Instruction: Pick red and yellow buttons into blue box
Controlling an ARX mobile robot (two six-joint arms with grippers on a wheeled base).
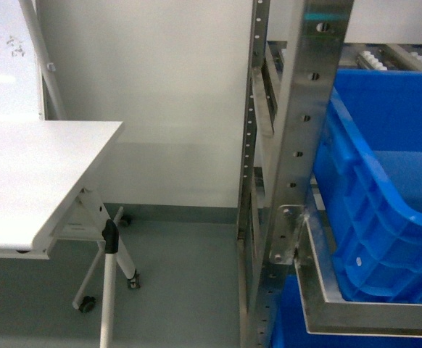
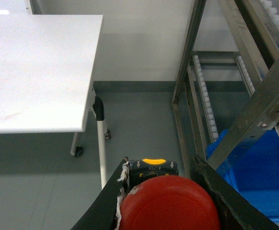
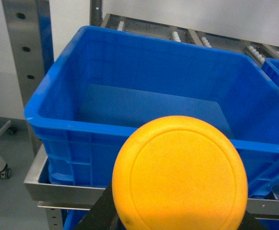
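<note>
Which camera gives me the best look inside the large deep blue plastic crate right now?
The right wrist view: the large deep blue plastic crate shows most of its rim and bare floor. The head view catches only its left corner and outer wall; the left wrist view shows just a blue sliver.

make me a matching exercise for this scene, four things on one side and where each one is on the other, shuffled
Things:
1. red button
2. yellow button
3. blue box
4. white table

Places:
A. on the metal rack shelf
B. in the right gripper
C. on the floor left of the rack
D. in the left gripper

Pairs: 1-D, 2-B, 3-A, 4-C
</note>
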